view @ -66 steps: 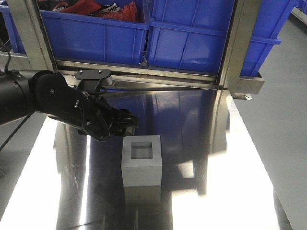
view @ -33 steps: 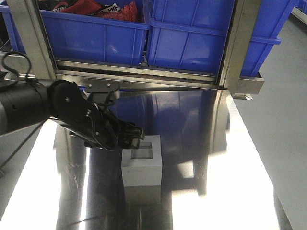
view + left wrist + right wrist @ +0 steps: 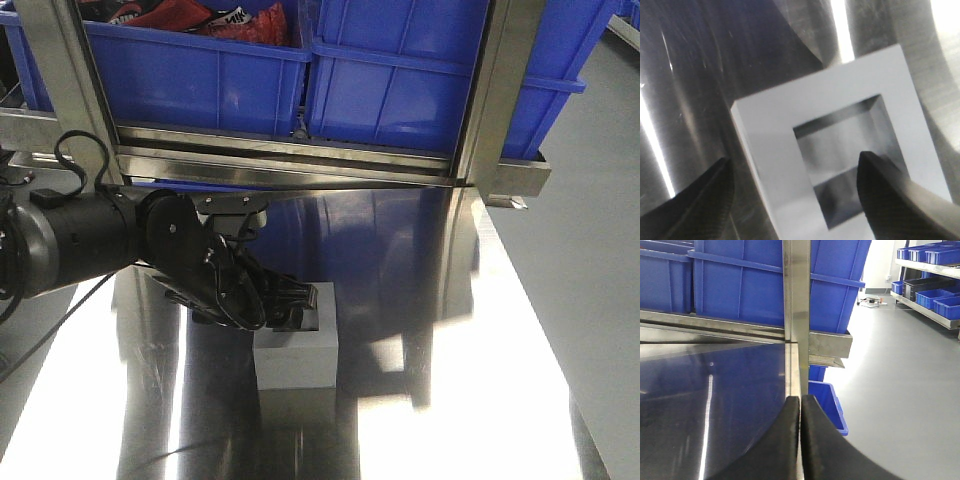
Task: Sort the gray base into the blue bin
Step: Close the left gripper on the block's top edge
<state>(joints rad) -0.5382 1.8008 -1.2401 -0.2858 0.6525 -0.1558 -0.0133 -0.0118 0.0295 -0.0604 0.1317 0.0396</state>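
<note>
Front view: gray base [image 3: 297, 350] sits on the steel surface [image 3: 450, 350], recess facing up. The left gripper [image 3: 290, 305] is over its top. The blue bin [image 3: 200, 80] is on the rack behind.
Left wrist view: gripper spread wide, one finger [image 3: 695, 200] outside the base, the other [image 3: 900, 200] over the recess.
Right wrist view: right gripper [image 3: 800, 410] pressed together, empty.

Gripper [image 3: 795, 164] astride gray base [image 3: 840, 95] wall
</note>
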